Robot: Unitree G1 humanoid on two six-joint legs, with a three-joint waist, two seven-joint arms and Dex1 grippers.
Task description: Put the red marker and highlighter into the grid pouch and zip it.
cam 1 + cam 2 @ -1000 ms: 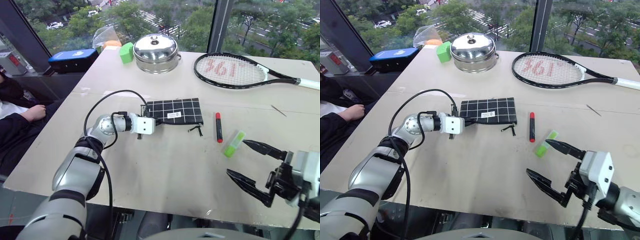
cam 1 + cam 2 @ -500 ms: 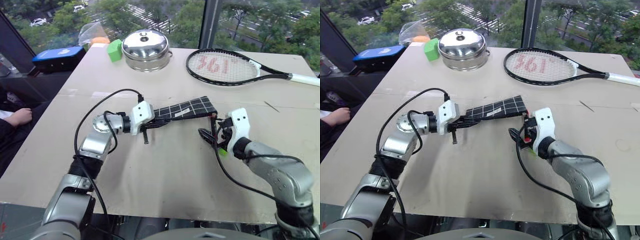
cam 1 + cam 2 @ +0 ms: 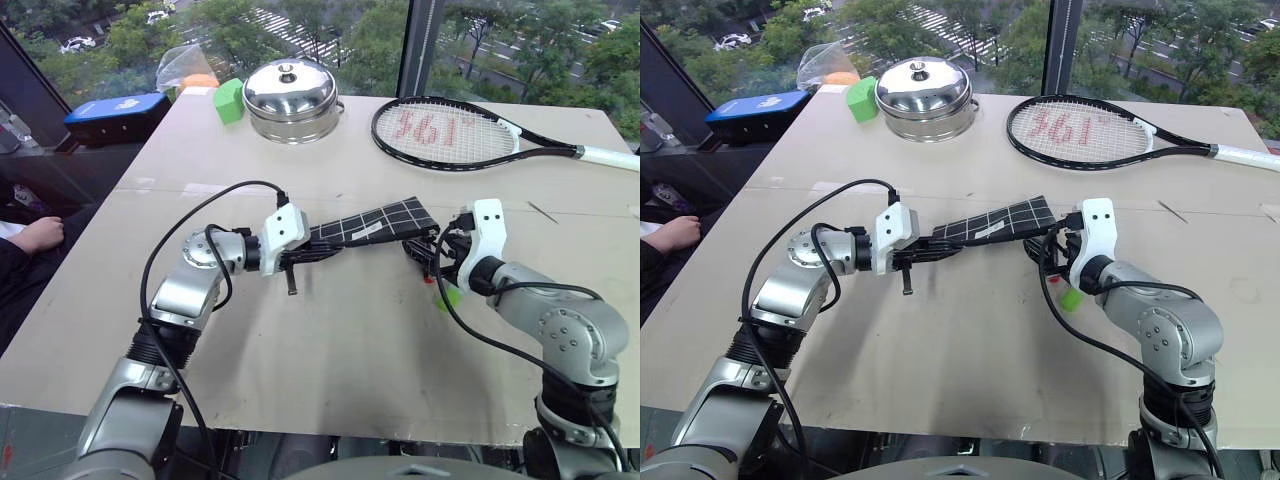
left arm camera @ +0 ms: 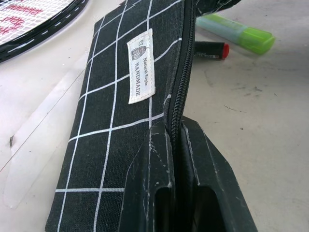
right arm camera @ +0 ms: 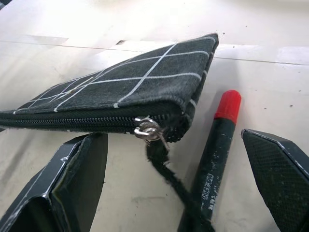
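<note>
Pouch-opening step: left gripper [image 4: 176,140] clamps grid pouch [image 3: 375,222] end, tilted off table [image 3: 330,350]; right gripper [image 5: 174,164] spread wide at zipper pull [image 5: 146,129], beside red marker [image 5: 217,137], highlighter [image 4: 236,34]. Next: pinch pull, unzip.

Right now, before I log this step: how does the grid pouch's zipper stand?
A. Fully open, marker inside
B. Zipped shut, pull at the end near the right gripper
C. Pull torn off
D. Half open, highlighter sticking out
B: the grid pouch shows a closed zipper line with its pull at the end facing the open right gripper; the red marker and the highlighter lie outside on the table.
</note>
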